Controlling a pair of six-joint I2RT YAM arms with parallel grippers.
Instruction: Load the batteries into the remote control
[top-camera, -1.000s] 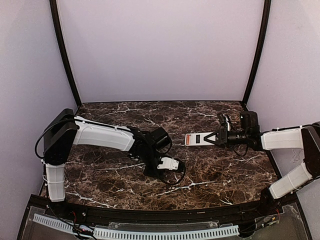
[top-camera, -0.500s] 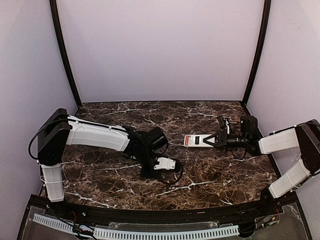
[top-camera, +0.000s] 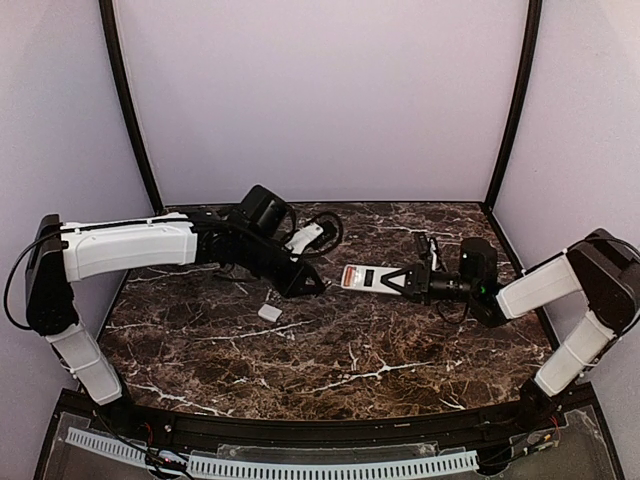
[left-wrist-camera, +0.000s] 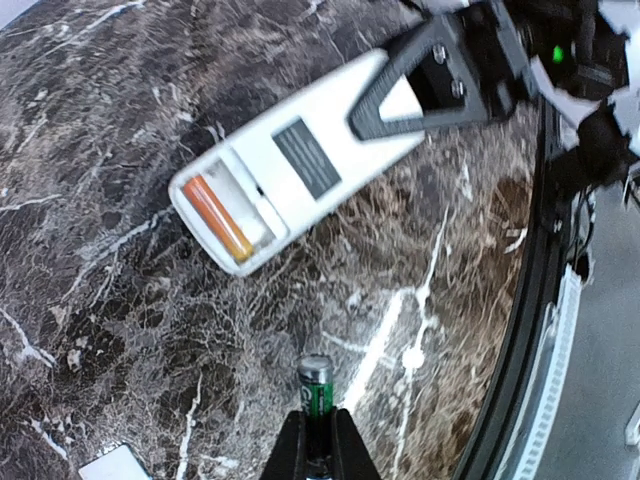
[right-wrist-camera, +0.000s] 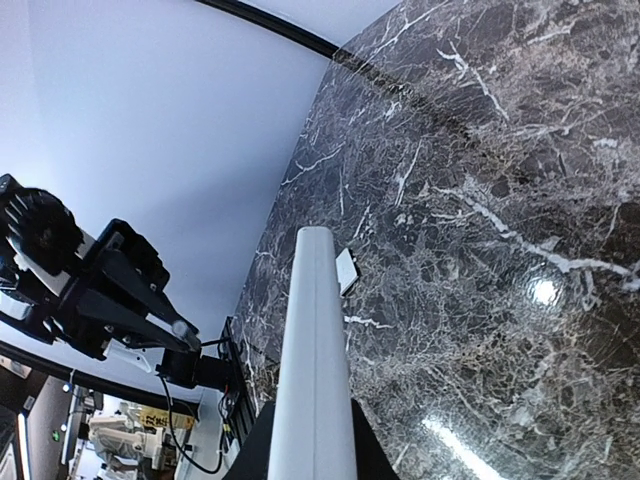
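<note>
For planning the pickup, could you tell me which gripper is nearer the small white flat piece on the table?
Left. The left gripper, holding a battery, hangs just right of the white piece; the right gripper, clamping the remote control, sits farther right beyond it.

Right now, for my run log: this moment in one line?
right gripper: shut on remote control, back up | orange battery: seated in remote control | left gripper: shut on green battery, short of remote control
</note>
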